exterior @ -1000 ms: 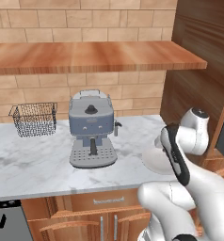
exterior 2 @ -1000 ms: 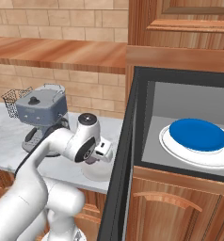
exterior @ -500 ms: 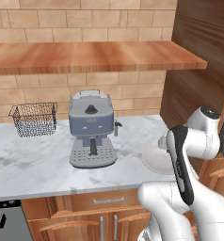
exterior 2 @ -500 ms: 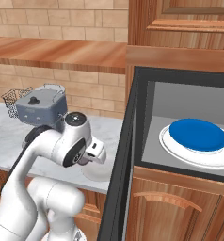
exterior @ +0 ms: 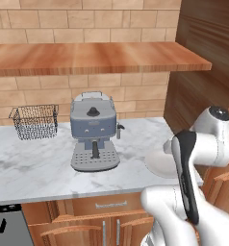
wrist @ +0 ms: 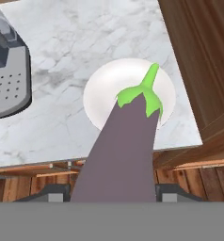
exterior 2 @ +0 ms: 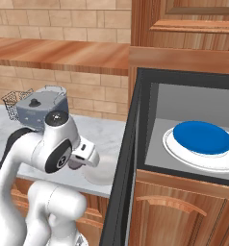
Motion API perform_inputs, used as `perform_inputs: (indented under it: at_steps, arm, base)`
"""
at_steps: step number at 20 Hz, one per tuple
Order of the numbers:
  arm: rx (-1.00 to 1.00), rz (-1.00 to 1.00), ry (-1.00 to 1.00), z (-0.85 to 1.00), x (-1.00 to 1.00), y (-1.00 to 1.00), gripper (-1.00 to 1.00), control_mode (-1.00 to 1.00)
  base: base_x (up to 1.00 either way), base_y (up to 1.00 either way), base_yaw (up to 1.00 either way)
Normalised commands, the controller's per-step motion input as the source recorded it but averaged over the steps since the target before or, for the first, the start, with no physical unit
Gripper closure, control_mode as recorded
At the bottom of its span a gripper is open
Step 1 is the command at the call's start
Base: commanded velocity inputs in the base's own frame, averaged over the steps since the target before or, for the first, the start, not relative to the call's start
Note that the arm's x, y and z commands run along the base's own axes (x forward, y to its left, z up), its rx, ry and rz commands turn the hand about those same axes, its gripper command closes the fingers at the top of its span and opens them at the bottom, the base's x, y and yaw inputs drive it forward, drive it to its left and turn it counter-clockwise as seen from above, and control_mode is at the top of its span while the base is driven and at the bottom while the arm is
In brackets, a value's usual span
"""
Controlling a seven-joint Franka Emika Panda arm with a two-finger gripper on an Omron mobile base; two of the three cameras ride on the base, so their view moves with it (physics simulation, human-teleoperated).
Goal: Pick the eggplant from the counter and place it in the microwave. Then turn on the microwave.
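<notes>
In the hand view my gripper [wrist: 113,193] is shut on the eggplant [wrist: 125,146], a dark purple-grey oblong whose green stem points away from the hand. It hangs above a white plate [wrist: 102,92] that sits on the marbled counter [wrist: 85,37] near its right end. The microwave [exterior 2: 150,96] is to the right with its dark door [exterior 2: 120,182] swung open. Inside it a blue dish [exterior 2: 203,137] lies on a white turntable. In the left base view my arm covers the hand, and the plate [exterior: 157,161] shows beside it.
A grey coffee machine [exterior: 93,132] stands mid-counter, and a wire basket [exterior: 34,121] sits at the back left. A wooden shelf [exterior: 87,57] runs above the counter. A brown wooden side panel [wrist: 198,61] borders the counter's right end. Cabinets with drawers lie below.
The arm's upper links have swung to the right in the left base view. The counter, coffee machine and microwave have stayed put.
</notes>
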Motion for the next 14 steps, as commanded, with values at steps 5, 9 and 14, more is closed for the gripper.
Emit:
perform_inputs:
  at_steps: [5, 9, 14]
  arm:
    - [-0.05, 0.00, 0.00, 0.36, -0.39, 0.09, 1.00, -1.00]
    - [-0.05, 0.00, 0.00, 0.31, -0.38, 0.09, 1.00, -1.00]
    - [-0.05, 0.00, 0.00, 0.24, -0.36, 0.10, 1.00, -1.00]
  base:
    - [0.00, 0.00, 0.00]
    - [0.00, 0.00, 0.00]
    - [0.00, 0.00, 0.00]
